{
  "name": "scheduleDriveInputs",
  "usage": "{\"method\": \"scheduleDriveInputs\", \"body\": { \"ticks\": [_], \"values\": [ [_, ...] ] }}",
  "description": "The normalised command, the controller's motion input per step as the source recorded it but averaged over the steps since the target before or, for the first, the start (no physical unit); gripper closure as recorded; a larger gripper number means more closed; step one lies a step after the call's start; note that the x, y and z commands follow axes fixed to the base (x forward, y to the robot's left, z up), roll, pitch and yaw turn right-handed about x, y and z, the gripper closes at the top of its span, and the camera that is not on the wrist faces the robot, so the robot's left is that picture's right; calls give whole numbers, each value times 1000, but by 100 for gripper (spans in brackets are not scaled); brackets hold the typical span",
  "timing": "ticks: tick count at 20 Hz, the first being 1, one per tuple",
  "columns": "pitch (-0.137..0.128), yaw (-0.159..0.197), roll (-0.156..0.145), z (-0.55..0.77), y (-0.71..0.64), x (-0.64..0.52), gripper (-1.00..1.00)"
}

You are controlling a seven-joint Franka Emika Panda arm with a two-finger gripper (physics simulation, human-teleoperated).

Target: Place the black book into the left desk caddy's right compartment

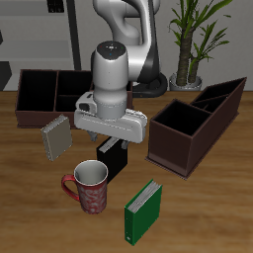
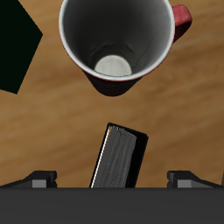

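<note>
Black book (image 1: 115, 158) stands upright on the table (image 1: 208, 212), mid-table, directly beneath my gripper (image 1: 111, 136). In the wrist view the black book (image 2: 120, 157) shows its white page edges between my two fingers (image 2: 39, 179), which sit well apart on either side, released, touching nothing. Red mug (image 1: 88, 186) stands just beside the book, nearer the front edge, its white interior open to my camera. Green book (image 1: 142, 210) stands near the front. Grey book (image 1: 56, 136) leans farther back. Right desk caddy (image 1: 198, 124) lies apart, beside a plant (image 1: 193, 35).
</note>
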Motion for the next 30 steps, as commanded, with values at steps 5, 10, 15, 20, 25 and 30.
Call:
{"method": "scheduleDriveInputs", "body": {
  "ticks": [5, 10, 15, 20, 25, 30],
  "values": [
    [28, -31, -20, -243, -76, 52, -100],
    [24, -14, -10, -115, -20, 17, 100],
    [1, -1, 6, 9, -5, 0, 100],
    [-11, 20, -6, 150, 32, -18, 100],
    [-38, 20, -5, 659, 92, -233, 100],
    [0, 17, -46, 809, 32, -255, 100]
  ]
}}
